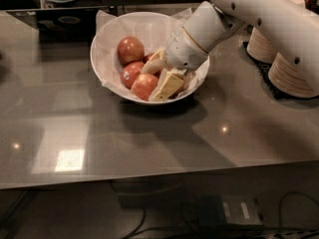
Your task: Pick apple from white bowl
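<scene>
Camera view: apple (131, 73) just beside pincer (160, 77).

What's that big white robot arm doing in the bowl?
It's trying to pick an apple. The robot's arm reaches over the table into the white bowl, and its gripper is down among the apples, on the bowl's right side. No apple has been lifted out yet; three sit in plain view just left of the gripper.

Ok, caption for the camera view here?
Gripper inside the white bowl beside red apples, on a grey table.
</scene>
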`<state>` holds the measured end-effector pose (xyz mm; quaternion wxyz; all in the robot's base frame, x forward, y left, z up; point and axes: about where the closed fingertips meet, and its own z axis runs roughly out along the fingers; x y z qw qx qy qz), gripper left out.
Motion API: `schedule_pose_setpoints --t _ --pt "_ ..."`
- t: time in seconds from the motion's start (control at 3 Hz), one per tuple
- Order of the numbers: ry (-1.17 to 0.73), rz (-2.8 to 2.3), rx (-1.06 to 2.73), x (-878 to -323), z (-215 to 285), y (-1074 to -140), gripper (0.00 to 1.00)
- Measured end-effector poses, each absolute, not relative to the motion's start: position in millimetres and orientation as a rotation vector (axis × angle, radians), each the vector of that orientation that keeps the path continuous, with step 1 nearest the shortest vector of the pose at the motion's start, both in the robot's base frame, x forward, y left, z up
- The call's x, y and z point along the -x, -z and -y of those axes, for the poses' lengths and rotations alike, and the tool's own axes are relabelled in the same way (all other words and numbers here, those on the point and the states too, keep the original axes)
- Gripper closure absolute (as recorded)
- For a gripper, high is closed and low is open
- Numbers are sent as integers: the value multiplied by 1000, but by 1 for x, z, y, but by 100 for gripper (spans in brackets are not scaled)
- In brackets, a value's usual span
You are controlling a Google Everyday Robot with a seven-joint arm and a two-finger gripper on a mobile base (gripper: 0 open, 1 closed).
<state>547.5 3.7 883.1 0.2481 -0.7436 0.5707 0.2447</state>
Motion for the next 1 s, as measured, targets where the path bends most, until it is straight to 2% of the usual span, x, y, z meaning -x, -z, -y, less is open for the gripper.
schedule_pose_setpoints --t 0.33,0.67,1.0 --pt "-660 -1535 2011 -547 -6 -886 47" --pt "-660 -1534 2010 -547 -6 -886 64" --pt "-660 -1534 2010 -547 -6 -886 88"
